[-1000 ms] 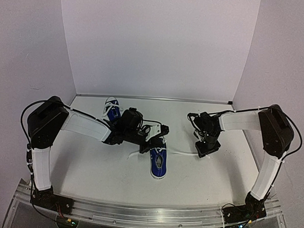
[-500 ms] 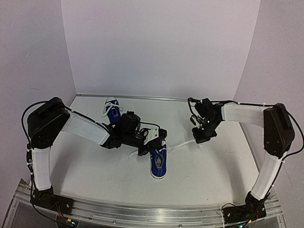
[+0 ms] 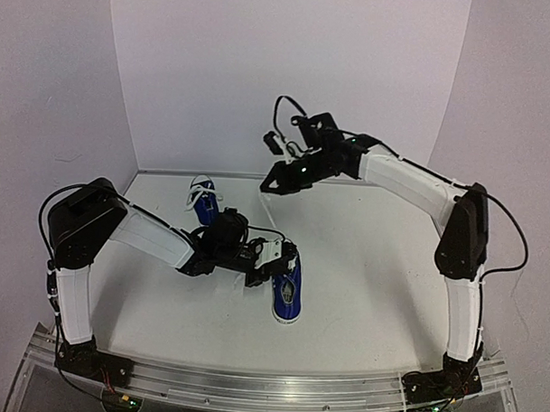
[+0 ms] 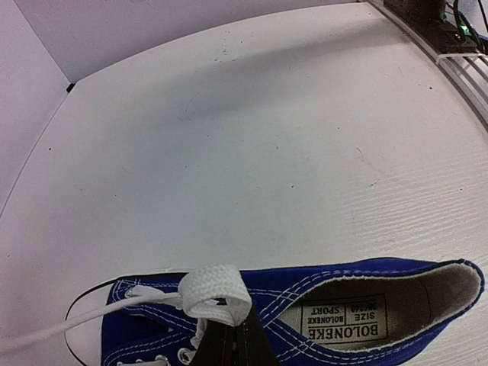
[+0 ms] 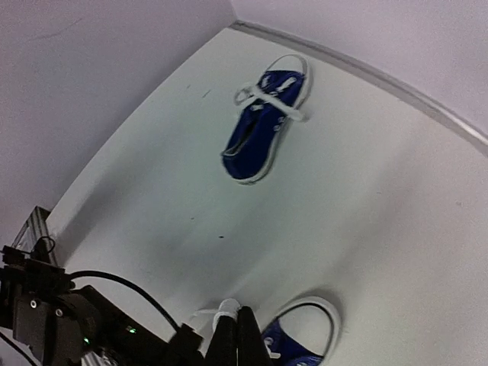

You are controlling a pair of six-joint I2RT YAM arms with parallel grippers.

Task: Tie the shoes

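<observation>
While the right gripper [image 3: 268,185] hangs high, the small blue canvas sneaker [image 3: 288,297] lies just under the left gripper [image 3: 280,259]. Left wrist: jaws clamp its flat white lace loop [image 4: 215,288], limp and slippery, best pinched near the eyelets. Right wrist: tips shut on a lace strand [image 5: 226,308], sneaker below.

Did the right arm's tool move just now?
Yes. The right tool went up and back-left: it was low, right of the near shoe, and now hangs high before the back wall.
</observation>
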